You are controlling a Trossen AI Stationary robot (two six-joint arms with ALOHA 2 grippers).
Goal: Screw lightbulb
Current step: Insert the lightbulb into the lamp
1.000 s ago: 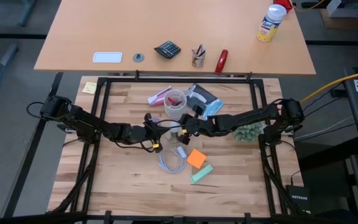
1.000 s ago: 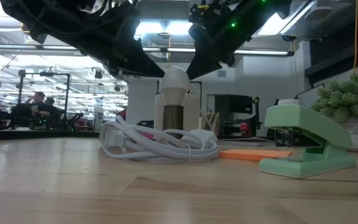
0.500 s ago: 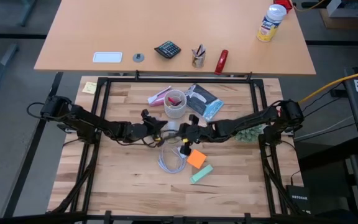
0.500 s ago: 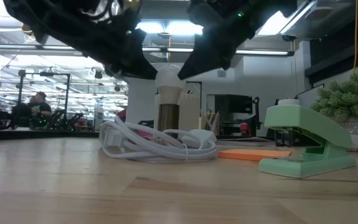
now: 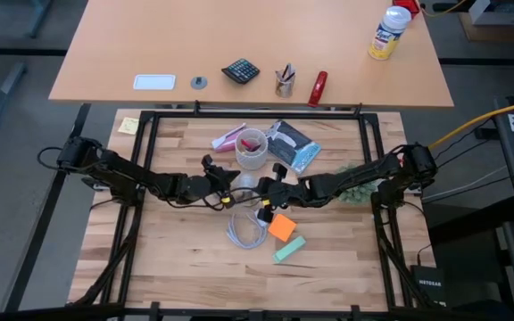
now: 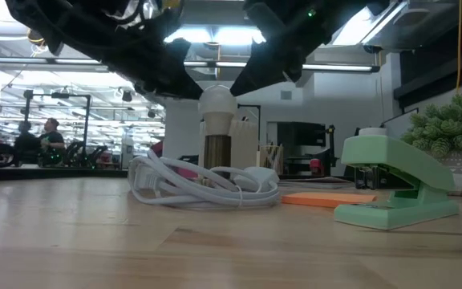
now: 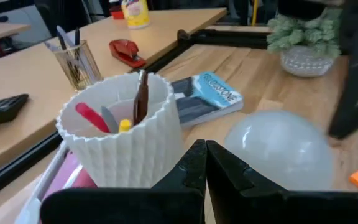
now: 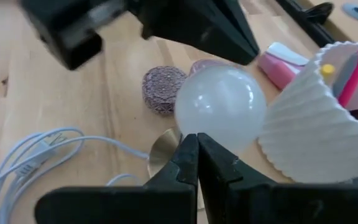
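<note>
Pale wood-plank table, looped white cord, lit workshop behind

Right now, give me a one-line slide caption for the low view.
Lightbulb upright on its brass-coloured base behind a coiled white cord, both arms overhead, green stapler at right.

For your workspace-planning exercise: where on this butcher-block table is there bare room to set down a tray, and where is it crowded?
Bare wood lies along the near edge of the table, below the white cord and green stapler, and at the near left corner. The middle is crowded: cup, lightbulb, orange sticky notes, both tools.
</note>
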